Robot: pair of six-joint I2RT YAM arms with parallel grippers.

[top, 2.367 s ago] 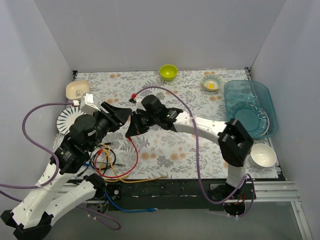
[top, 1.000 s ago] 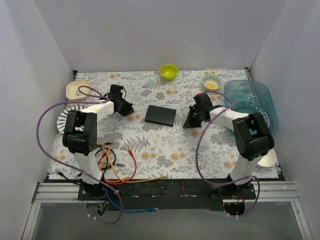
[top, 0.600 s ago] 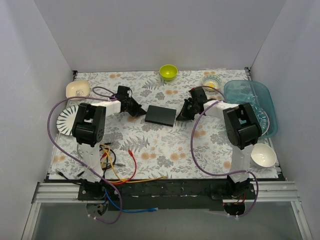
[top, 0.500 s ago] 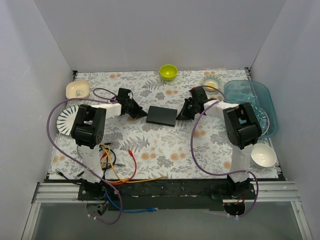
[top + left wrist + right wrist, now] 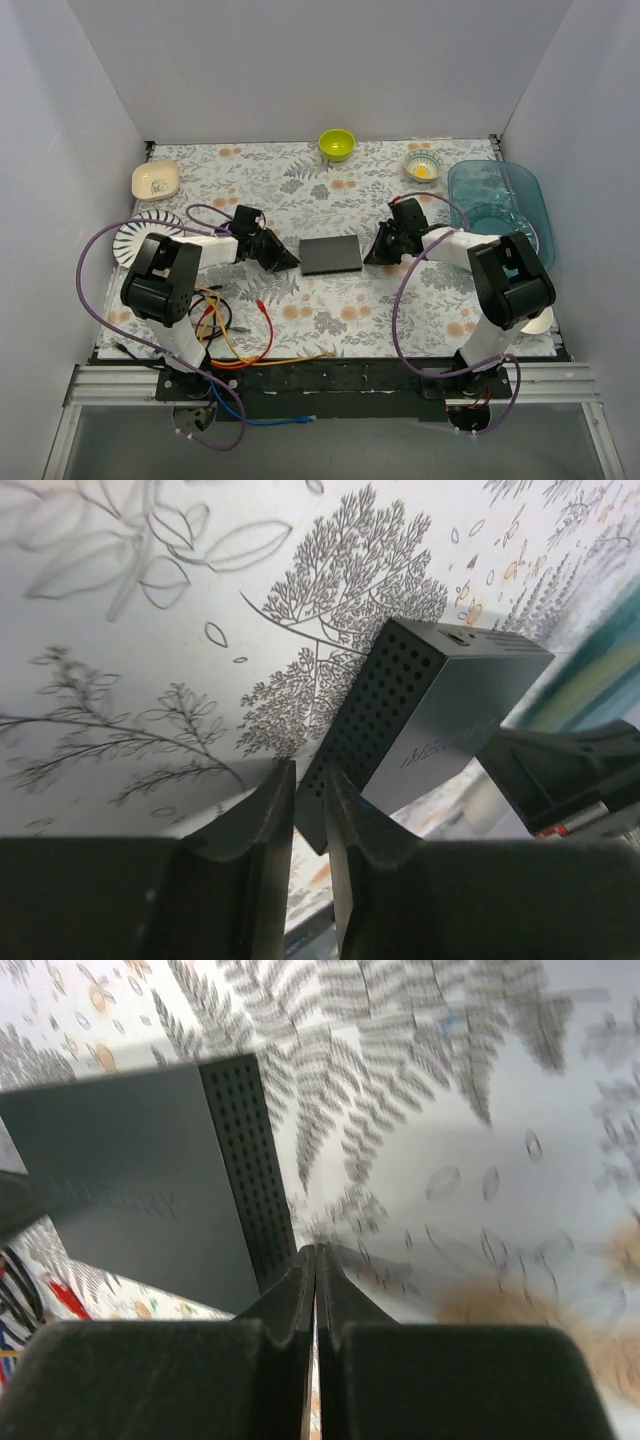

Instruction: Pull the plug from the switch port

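The switch (image 5: 333, 255) is a flat black box lying on the flowered mat in mid-table. No plug or cable shows in it. My left gripper (image 5: 285, 258) lies low at its left end, jaws nearly together with a thin slit, holding nothing. In the left wrist view the gripper (image 5: 310, 770) points at the switch's perforated end (image 5: 375, 715). My right gripper (image 5: 372, 255) lies at the right end, shut and empty. In the right wrist view it (image 5: 316, 1250) sits beside the perforated side (image 5: 245, 1160). A loose red cable (image 5: 268, 322) lies near the left front.
A tangle of yellow, black and blue cables (image 5: 215, 322) lies at the front left. A striped plate (image 5: 128, 240) and beige dish (image 5: 155, 179) are at the left. A green bowl (image 5: 337, 143), a patterned bowl (image 5: 423, 166) and a teal tray (image 5: 497, 215) are at the back and right.
Both arms came down from a raised pose over the middle to the switch's two ends. The switch has slid nearer and turned square. The red cable lies loose at the front left.
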